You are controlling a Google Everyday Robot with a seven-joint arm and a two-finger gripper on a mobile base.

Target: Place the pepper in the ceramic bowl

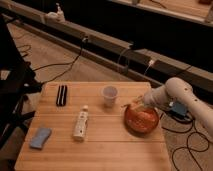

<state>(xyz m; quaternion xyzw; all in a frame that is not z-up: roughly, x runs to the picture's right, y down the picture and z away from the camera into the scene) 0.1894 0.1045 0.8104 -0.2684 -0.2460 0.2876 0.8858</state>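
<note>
The ceramic bowl (142,120), wide, shallow and orange-red, sits on the wooden table (95,150) near its right edge. My gripper (136,103) reaches in from the right and hovers just above the bowl's far-left rim. It is opening to release the pepper (131,104), a small orange sliver whose thin stem end pokes out to the left toward the cup. Most of the pepper is hidden by the gripper. The arm's white elbow (177,90) is off the table's right side.
A small translucent cup (109,95) stands just left of the gripper. A white tube with a cap (81,123) lies mid-table, a black bar-shaped object (61,95) at the back left, a blue sponge (40,138) at the front left. Cables cross the floor behind.
</note>
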